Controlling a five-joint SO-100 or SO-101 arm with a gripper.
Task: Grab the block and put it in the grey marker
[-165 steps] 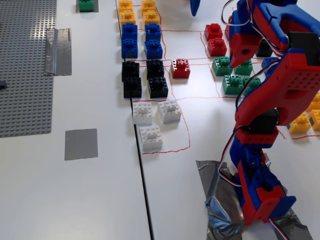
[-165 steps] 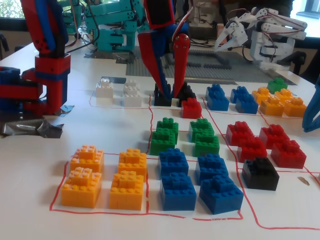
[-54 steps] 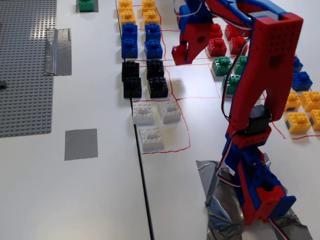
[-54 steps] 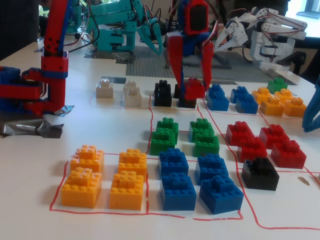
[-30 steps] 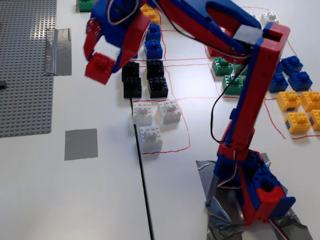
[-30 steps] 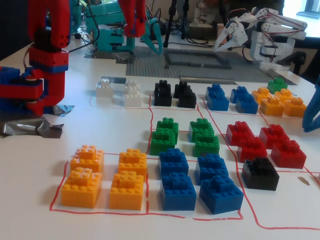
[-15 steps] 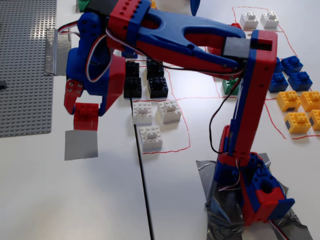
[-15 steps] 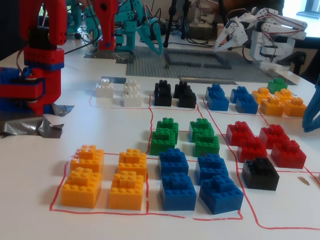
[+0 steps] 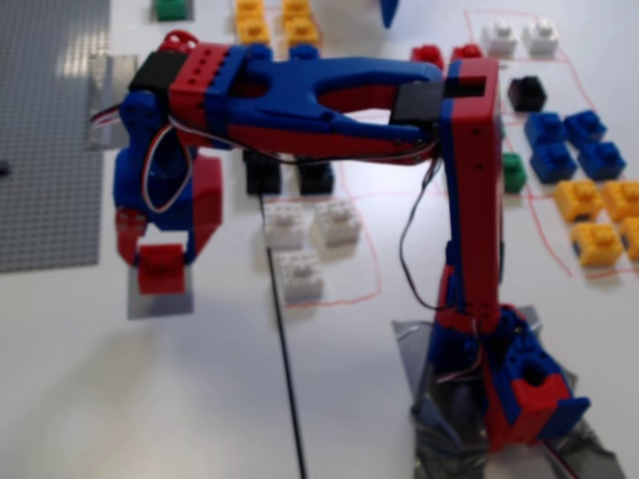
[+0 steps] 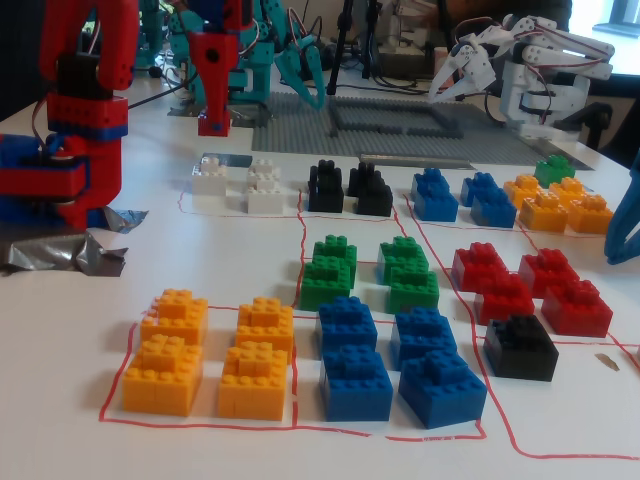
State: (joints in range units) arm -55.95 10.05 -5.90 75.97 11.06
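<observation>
Starting nearest the camera in a fixed view, the arm's base sits on crinkled silver tape at the lower right, and a thin black line runs up the white table. Beyond that line lie three white bricks inside a red pen outline, with black bricks behind them, half hidden under the arm. The forearm reaches left across the picture, and the gripper hangs with its jaws clamped on the block, one finger on each side. The block sits over the upper part of the grey marker; whether it touches the tape or hovers just above it I cannot tell (this picture is somewhat blurred). Farther off, the big grey studded plate fills the left side, and a green brick lies at the top edge.

In the other fixed view the gripper is far back, behind the orange, blue and green bricks, with the block low between the fingers.

The step in hand looks like the placing. The next move probably calls for settling the block flat on the patch, nudged a little toward its middle, then parting the jaws and lifting straight up so the block isn't dragged.
</observation>
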